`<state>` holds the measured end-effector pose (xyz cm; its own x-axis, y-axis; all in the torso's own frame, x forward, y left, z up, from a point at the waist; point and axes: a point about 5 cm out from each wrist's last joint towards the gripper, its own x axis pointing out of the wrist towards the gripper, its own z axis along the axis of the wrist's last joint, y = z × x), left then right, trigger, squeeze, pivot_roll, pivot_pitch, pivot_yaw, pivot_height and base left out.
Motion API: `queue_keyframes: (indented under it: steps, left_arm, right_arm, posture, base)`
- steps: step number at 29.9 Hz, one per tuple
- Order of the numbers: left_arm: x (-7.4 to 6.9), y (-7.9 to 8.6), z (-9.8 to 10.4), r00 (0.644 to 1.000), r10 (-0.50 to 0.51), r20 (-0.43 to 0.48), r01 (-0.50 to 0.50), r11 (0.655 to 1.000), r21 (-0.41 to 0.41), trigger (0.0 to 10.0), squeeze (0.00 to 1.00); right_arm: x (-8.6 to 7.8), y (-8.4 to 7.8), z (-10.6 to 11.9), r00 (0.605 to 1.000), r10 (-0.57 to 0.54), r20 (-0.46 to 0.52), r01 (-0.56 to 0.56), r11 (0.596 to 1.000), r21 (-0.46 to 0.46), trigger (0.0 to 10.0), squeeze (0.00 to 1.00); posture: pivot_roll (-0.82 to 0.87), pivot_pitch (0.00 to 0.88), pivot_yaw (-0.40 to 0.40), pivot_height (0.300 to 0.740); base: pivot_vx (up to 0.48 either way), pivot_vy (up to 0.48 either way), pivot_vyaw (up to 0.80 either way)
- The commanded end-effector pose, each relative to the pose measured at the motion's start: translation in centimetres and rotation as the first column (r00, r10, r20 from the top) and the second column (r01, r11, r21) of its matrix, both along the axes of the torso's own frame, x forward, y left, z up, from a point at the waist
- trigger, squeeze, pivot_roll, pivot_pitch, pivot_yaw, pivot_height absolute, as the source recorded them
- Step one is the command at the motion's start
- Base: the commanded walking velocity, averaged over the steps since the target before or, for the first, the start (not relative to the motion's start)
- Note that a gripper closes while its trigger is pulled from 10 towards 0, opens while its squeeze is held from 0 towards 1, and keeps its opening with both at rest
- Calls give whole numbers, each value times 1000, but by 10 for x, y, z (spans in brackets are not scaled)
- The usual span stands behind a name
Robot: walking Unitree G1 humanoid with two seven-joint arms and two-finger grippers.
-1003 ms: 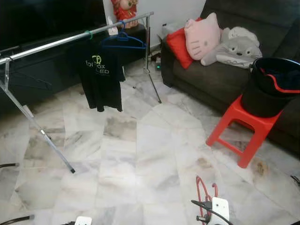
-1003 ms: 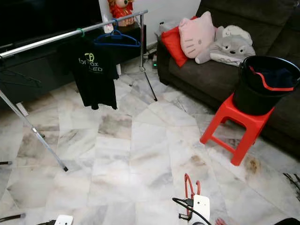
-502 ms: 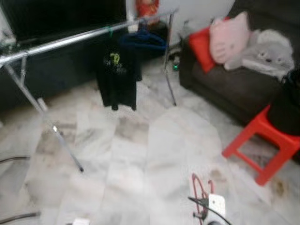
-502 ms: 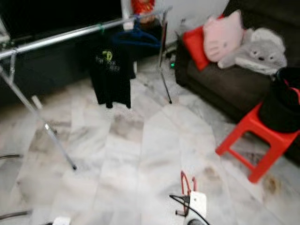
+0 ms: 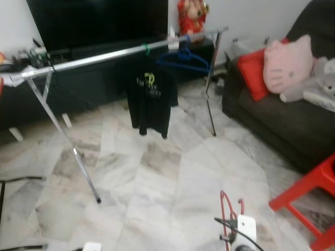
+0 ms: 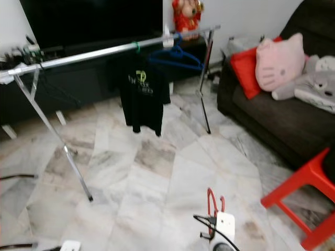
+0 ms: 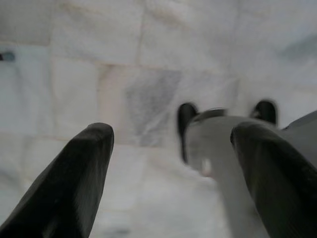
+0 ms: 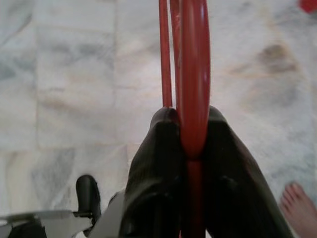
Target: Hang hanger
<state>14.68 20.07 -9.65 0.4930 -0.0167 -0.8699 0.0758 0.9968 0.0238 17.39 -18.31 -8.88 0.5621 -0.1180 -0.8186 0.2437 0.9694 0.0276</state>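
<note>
1. Red hanger (image 8: pixel 192 74) — clamped between the right gripper (image 8: pixel 190 148) fingers, low at 6 o'clock over the marble floor (image 5: pixel 157 188).
2. Left gripper (image 7: pixel 168 163) — fingers apart, holding nothing.
3. Clothes rack (image 5: pixel 104 55) stands at 11 o'clock, carrying a black T-shirt (image 5: pixel 152 102) and a blue hanger (image 5: pixel 183 57).

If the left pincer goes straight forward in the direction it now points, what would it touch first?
Probably the marble floor. The left pincer is open with nothing between its fingers and points down at the tiles. Part of the robot's own body lies close beside that line, though depth is unclear.
</note>
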Motion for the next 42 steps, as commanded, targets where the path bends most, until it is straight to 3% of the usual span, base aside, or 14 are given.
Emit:
queue_keyframes:
  steps: [1,8,18,27,42]
  left_arm:
    - [-7,8,-1,1000,6,-26,-5,1000,23,10000,0]
    - [-5,5,-2,1000,6,-27,-6,1000,20,10000,0]
    - [-3,7,-1,1000,10,-25,-9,1000,21,10000,0]
    - [-7,6,-2,1000,7,-27,-6,1000,17,10000,0]
    - [-5,3,-2,1000,1,-20,0,1000,12,10000,0]
  right_arm:
    - [3,6,1,1000,4,3,-4,1000,23,10000,0]
    - [3,6,1,1000,9,6,-9,1000,28,10000,0]
    - [3,8,1,999,36,11,-36,999,40,10000,0]
    - [1,7,0,999,43,14,-43,998,44,10000,0]
    - [2,8,1,995,94,42,-96,994,51,10000,0]
  posture:
    - [7,0,0,740]
    - [2,0,-3,740]
    - [7,0,-6,740]
    - [9,0,-8,740]
    - [5,0,-10,740]
  base:
    - [401,0,800]
    - [399,0,800]
    - [400,0,0]
    - [404,0,776]
    - [402,0,150]
